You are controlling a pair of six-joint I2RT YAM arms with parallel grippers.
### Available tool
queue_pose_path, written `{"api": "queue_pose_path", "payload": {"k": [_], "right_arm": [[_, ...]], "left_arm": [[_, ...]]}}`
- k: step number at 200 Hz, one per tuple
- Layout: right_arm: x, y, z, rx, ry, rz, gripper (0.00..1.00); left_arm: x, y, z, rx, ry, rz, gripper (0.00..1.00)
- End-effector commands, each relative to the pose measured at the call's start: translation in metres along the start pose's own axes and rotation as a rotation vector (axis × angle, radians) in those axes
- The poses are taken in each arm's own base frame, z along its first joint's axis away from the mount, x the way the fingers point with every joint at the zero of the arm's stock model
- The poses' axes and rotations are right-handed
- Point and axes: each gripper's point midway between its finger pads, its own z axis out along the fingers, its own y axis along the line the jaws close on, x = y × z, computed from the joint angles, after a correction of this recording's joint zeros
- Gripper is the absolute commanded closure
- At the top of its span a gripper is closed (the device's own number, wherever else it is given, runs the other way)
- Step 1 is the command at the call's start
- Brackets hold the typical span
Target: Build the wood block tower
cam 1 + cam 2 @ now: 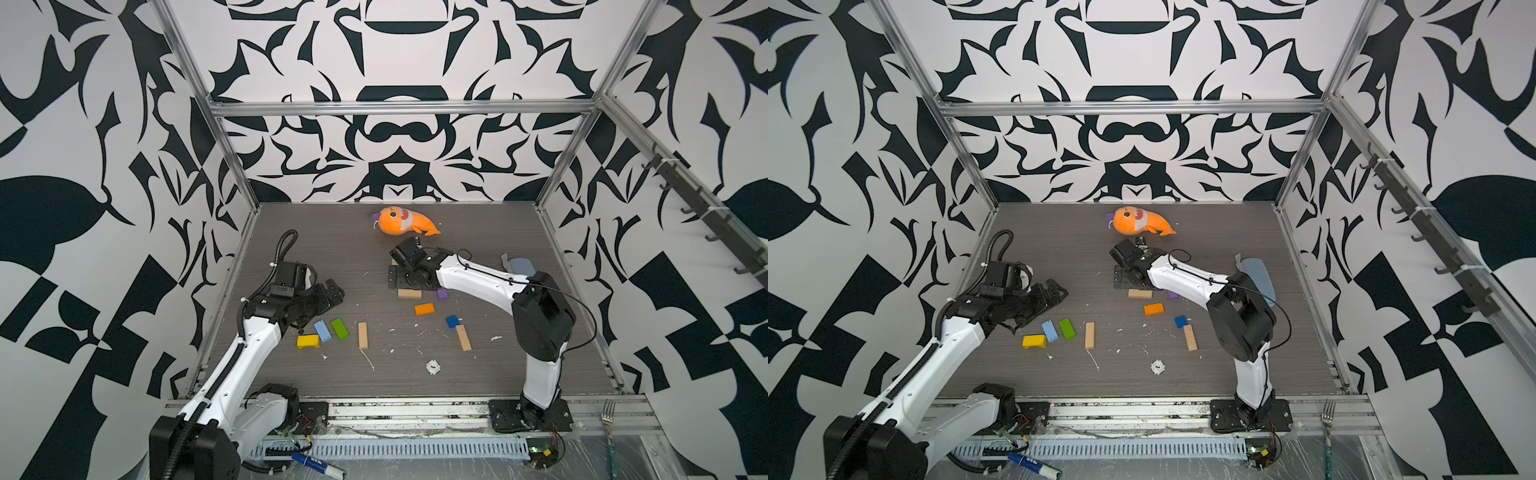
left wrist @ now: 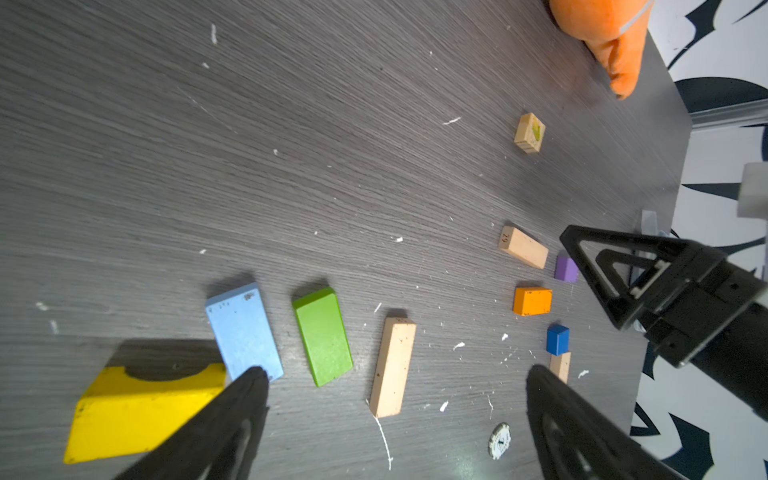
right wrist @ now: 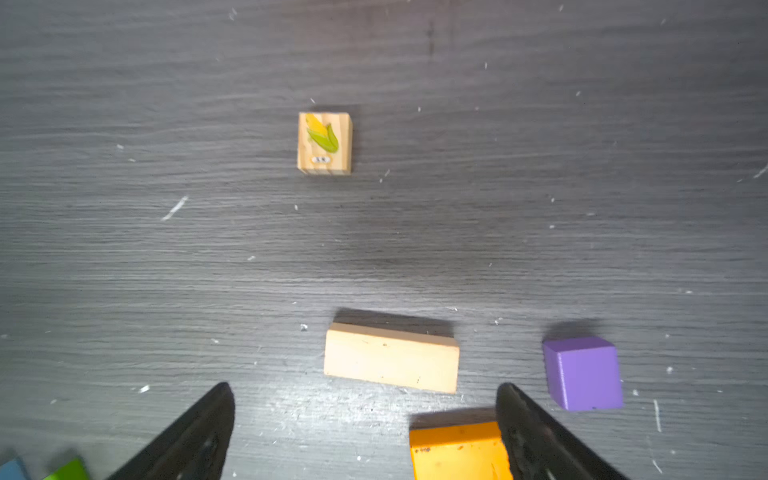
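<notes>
On the left, the left gripper (image 1: pixel 335 290) hangs above the table (image 1: pixel 291 232). Its jaws are spread wide and there is nothing between them. Near it lie the yellow arch block (image 1: pixel 308 341), the light-blue brick (image 1: pixel 322 331) and the green brick (image 1: pixel 340 328), close together and all flat. The long tan bar (image 1: pixel 363 335) lies a little to their right, apart from them.

In the middle we see no tower yet, because every block lies single on the table. Toward the back, near the orange plush fish (image 1: pixel 401 222), there is a small wooden tile with a corn picture (image 3: pixel 324 143). The right gripper (image 3: pixel 363 388) reaches over to this middle part, with its jaws fully apart and empty. The short tan bar (image 3: pixel 391 358) lies just ahead of its fingertips, lengthwise across the gap. The orange brick (image 1: pixel 424 309) is near this bar, and in the right wrist view one finger (image 3: pixel 540 449) covers its edge. The purple cube (image 1: pixel 442 294) sits near the bar's end. Further right, the blue cube (image 1: pixel 452 321) sits at the end of the slanted tan bar (image 1: pixel 463 337).

We judge that the step in hand is to take the short tan bar as the first piece. To do it well, we should first bring the gripper exactly over the middle of the bar. We think a quarter turn of the wrist helps, so the fingers close on the narrow sides and the bar cannot swing. Then we come down straight, so that no finger pushes the orange brick or the purple cube.
</notes>
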Motion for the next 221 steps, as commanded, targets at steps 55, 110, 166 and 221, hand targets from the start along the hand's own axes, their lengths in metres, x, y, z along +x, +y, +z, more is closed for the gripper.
{"api": "queue_pose_path", "payload": {"k": [55,110,166,221], "right_arm": [[0.008,-0.018,-0.039,-0.019,-0.039,-0.127,0.01],[0.043,-0.037,-0.013,0.043,0.079,-0.213,0.06],[0.073,-0.045,0.008,0.038,0.175,-0.251,0.09],[0.085,-0.052,0.017,0.052,0.198,-0.254,0.17]], "left_arm": [[0.051,-0.006,0.008,0.016,0.094,-0.07,0.01],[0.074,-0.014,0.02,0.026,0.142,-0.072,0.01],[0.083,-0.018,0.031,0.016,0.166,-0.061,0.01],[0.091,-0.02,0.045,0.014,0.202,-0.059,0.0]]}}
